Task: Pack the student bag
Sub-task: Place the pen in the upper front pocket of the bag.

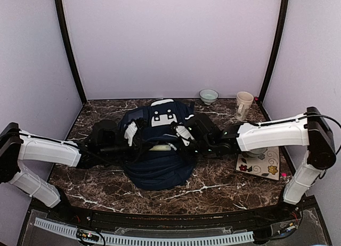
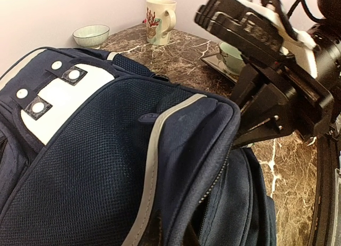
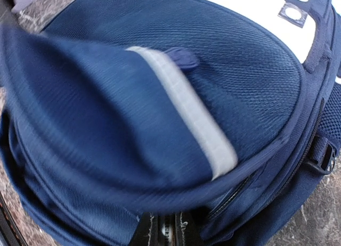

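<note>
- Left arm [image 1: 48, 150]: white and black, reaches in from the left edge across the dark marble table [image 1: 224, 187].
- Left gripper [image 1: 130, 132]: sits on the backpack's left side, clenched tight on the bag; in its own wrist view, a fold of navy fabric runs down into the fingers at the bottom edge.
- Backpack [image 1: 160, 171]: navy blue, lies in the middle of the table between the two arms, top end toward the back wall.
- White patch [image 1: 162, 115] with round studs: near the far end of the bag.
- Pocket panel: raised, with a grey stripe [image 2: 152, 150] along its edge and an open zip [image 2: 216, 179] gaping under it.
- Right gripper [image 1: 184, 133]: on the bag's right side, clamped shut on something small inside that pocket; seen from the left wrist [image 2: 240, 137], black fingers meet the fabric edge.
- Small pale bowl [image 1: 208, 95]: at the back of the table, close to the bag's far right corner.
- Cream mug [image 1: 244, 104]: upright, just right of the bowl, handle toward the front.
- Square plate with flower print [image 1: 264, 166]: right of the bag, partly under the right arm, with a small cup [image 2: 232, 54] on it.
- Right arm [image 1: 272, 134]: white, stretches in from the right edge.
</note>
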Tool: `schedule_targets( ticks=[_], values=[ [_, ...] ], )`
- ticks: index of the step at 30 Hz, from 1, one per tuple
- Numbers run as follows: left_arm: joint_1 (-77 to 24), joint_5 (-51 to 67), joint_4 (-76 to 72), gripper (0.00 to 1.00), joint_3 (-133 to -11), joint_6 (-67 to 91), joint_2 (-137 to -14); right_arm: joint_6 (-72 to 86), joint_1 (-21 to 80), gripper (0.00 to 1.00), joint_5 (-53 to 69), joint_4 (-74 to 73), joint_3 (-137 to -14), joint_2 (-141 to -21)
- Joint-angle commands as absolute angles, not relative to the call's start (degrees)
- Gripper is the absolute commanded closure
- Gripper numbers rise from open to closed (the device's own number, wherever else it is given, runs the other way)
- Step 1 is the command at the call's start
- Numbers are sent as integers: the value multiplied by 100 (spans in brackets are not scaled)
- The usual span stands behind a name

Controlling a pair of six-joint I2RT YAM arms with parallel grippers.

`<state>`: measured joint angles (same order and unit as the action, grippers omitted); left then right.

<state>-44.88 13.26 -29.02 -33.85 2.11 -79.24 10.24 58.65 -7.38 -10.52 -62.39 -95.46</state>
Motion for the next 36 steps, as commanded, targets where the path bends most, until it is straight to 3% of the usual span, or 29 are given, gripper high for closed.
schedule_targets(
  ticks=[1,15,32,36],
  values=[
    [-4520,1848,-3181,100,-3229,233,-7641,1630,5577,100,-600,-880,-6552,-9863],
    [-4544,1897,-3070,100,-3506,340,-7809,2418,5467,100,-198,220,-6849,-10230],
    [-4553,1921,-2959,100,-3656,499,-7725,2048,5466,100,-410,1810,-6788,-10868],
    [-4553,1834,-2939,100,-3633,490,-7738,1968,5467,90,-385,1828,-6641,-10707]
  ],
)
